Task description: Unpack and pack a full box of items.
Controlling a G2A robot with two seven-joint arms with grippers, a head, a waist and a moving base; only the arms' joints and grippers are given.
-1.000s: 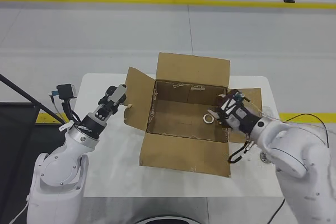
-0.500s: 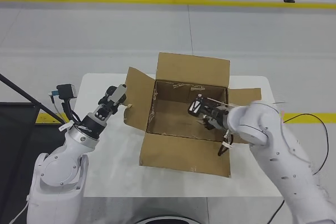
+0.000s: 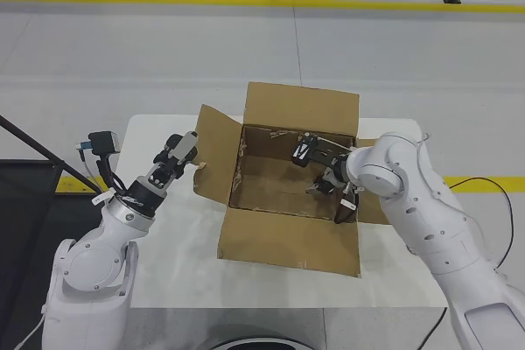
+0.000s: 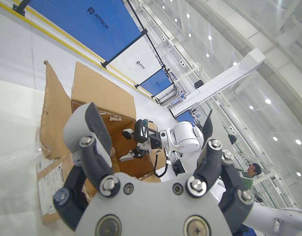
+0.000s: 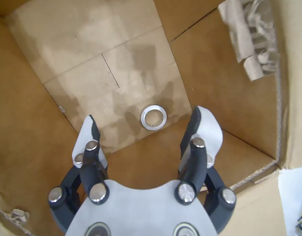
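Left of the box point(image 3: 289, 236), above bare table point(image 3: 175, 262), the left jaws stand spread wide and empty, just short of the torn left flap point(image 3: 214, 157). Since a second ago the right jaws have swung from the box's right rim to inside it, clear of the walls. They hang released, touching nothing. The metal ring point(image 5: 153, 117) lies on the box floor below, between their tips, near one wall.

Left pincer point(image 4: 151, 116) spread wide, angled upward, arm bent; right pincer point(image 5: 144, 115) spread wide, pointing down.
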